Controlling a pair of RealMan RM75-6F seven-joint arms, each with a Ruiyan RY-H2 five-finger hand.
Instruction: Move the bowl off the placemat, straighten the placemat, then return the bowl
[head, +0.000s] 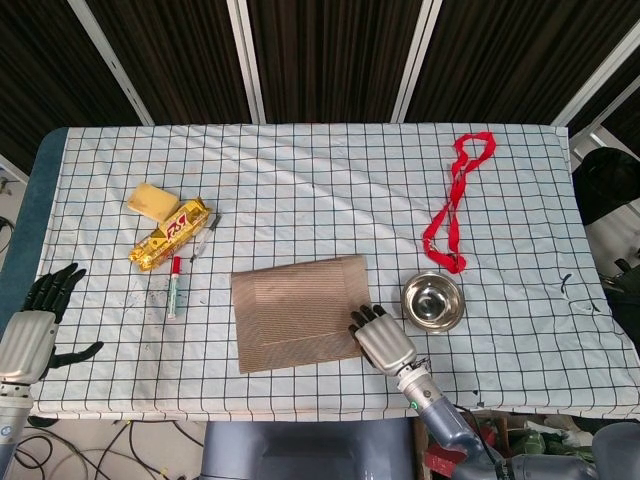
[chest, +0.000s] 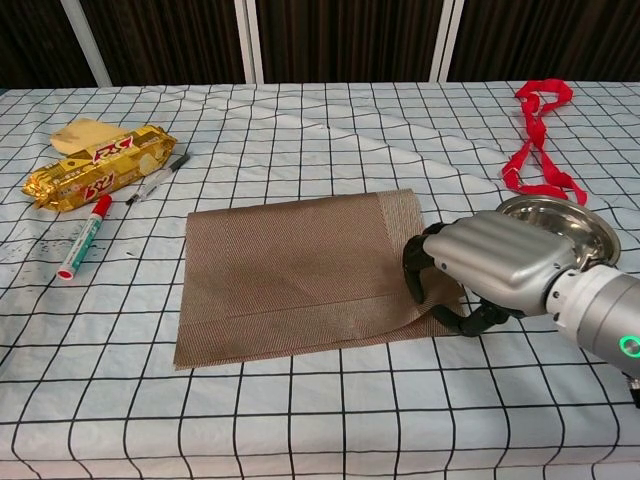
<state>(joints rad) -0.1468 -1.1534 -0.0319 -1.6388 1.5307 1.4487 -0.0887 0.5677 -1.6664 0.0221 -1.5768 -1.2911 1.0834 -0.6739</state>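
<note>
Right hand (chest: 492, 268): grips the near right corner of the placemat (chest: 290, 272), fingers curled over its edge.
Bowl (chest: 560, 228): on the cloth just right of that hand, off the placemat.
Left hand (head: 35, 322): fingers spread, holding nothing, well left of the placemat.

A table (head: 300, 160) draped in a white, black-gridded cloth is carrying everything. A brown placemat (head: 298, 312) is lying on it near the front edge. Just right of the placemat a steel bowl (head: 433, 301) is sitting, with a red ribbon (head: 452, 205) trailing behind it. Left of the placemat are lying a red marker (head: 173, 286), a pen (head: 204, 240), a gold snack packet (head: 171, 232) and a yellow sponge (head: 152, 199)
</note>
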